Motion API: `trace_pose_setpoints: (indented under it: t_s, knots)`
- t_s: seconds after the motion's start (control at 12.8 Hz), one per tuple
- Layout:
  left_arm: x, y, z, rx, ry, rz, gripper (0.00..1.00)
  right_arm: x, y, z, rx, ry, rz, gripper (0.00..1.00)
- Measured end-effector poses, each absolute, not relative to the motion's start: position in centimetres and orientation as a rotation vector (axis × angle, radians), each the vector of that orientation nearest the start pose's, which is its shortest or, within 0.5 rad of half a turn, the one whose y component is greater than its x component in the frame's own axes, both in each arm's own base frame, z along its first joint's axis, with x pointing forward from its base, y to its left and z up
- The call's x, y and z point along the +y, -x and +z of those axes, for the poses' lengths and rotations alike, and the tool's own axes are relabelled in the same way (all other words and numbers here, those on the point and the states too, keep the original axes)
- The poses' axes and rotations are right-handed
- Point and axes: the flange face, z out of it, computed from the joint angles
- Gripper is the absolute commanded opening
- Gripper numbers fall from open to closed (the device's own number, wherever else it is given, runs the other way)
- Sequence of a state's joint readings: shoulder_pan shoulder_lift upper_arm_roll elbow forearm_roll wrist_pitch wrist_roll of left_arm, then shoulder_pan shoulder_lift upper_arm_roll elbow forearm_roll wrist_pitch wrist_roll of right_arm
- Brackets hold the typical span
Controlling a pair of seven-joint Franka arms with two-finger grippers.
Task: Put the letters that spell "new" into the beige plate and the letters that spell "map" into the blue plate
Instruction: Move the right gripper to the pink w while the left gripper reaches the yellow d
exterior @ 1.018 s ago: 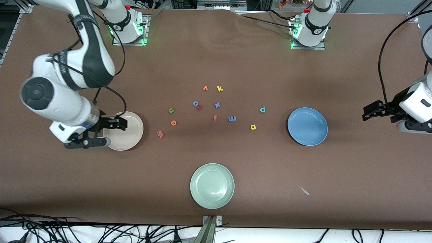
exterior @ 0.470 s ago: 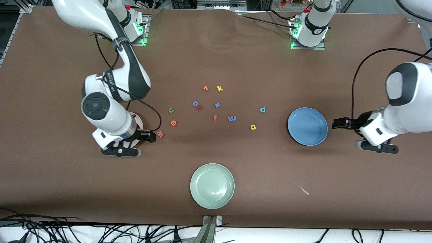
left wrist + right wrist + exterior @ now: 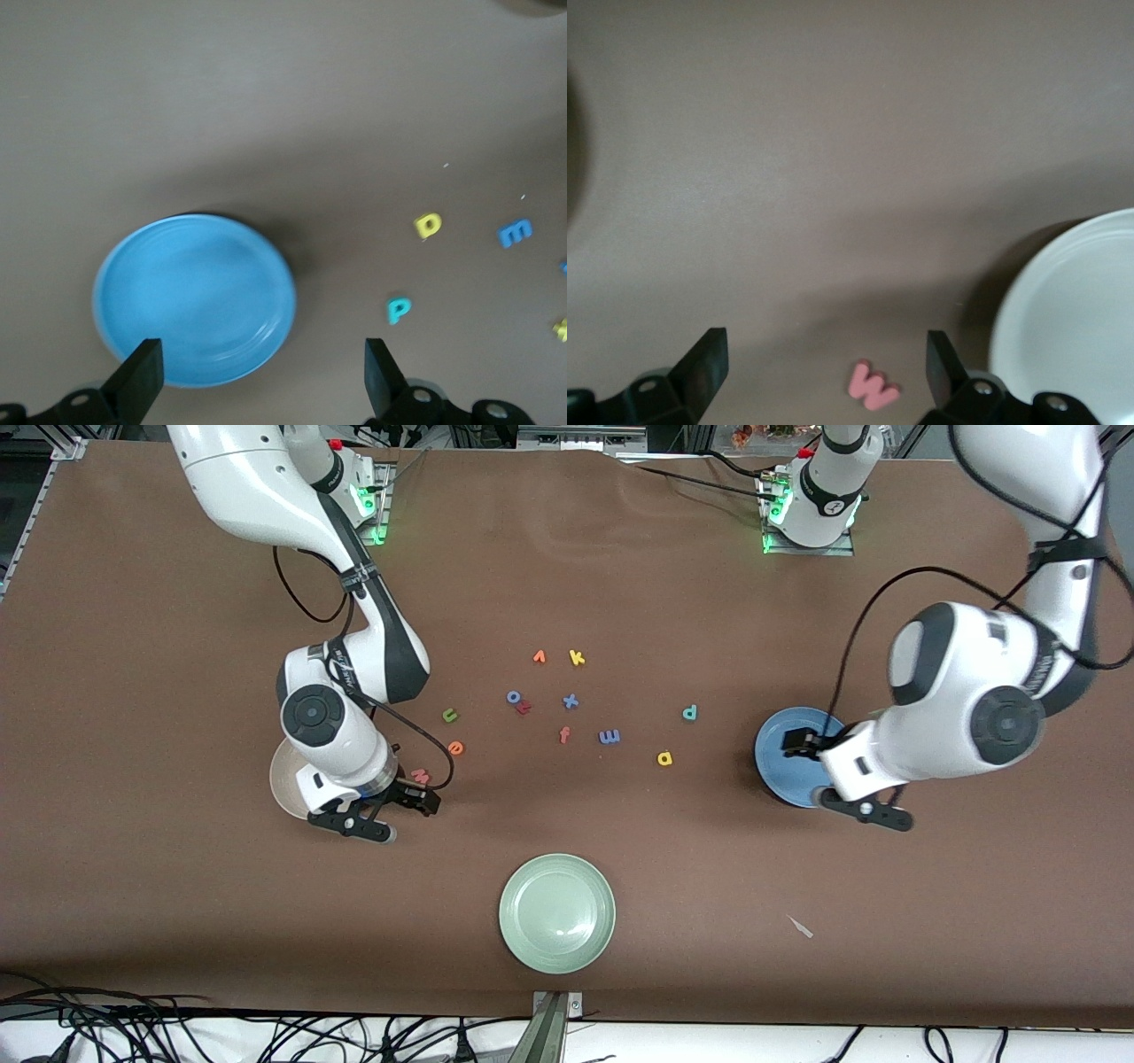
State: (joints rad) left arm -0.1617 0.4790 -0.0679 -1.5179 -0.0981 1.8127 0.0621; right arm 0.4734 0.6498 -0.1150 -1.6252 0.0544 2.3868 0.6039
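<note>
The right gripper (image 3: 416, 795) hangs wide open and empty over the pinkish-red w (image 3: 420, 778), just beside the beige plate (image 3: 285, 779) toward the right arm's end of the tabletop (image 3: 177, 886). The green n (image 3: 450, 715) and orange e (image 3: 455, 747) lie near the w. The left gripper (image 3: 802, 766) hangs wide open and empty over the blue plate (image 3: 780, 775). The teal p (image 3: 689, 712), yellow a (image 3: 664, 758) and blue m (image 3: 609, 736) lie on the tabletop's middle; both plates hold nothing.
</note>
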Motion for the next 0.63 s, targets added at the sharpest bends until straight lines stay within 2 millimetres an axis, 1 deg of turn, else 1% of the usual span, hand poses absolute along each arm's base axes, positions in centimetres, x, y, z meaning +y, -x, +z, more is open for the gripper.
trace_pose_setpoints:
  t_s: [0.16, 0.31, 0.39, 0.63]
  knots:
    - [-19.3, -64.6, 35.1, 0.367, 3.2, 0.329, 1.0, 26.1, -64.1, 23.6, 0.429, 3.068, -0.175, 0.99]
    - [-22.7, -63.8, 32.6, 0.331, 3.184, 0.368, 1.0, 26.0, -63.1, 22.3, 0.463, 3.063, -0.159, 0.99]
    - [-24.0, -63.3, 31.0, 0.326, 3.174, 0.392, 1.0, 25.7, -62.7, 21.7, 0.475, 3.062, -0.153, 0.99]
    - [-26.3, -63.0, 25.6, 0.269, 3.171, 0.389, 1.0, 24.1, -61.0, 19.8, 0.501, 3.057, -0.152, 0.97]
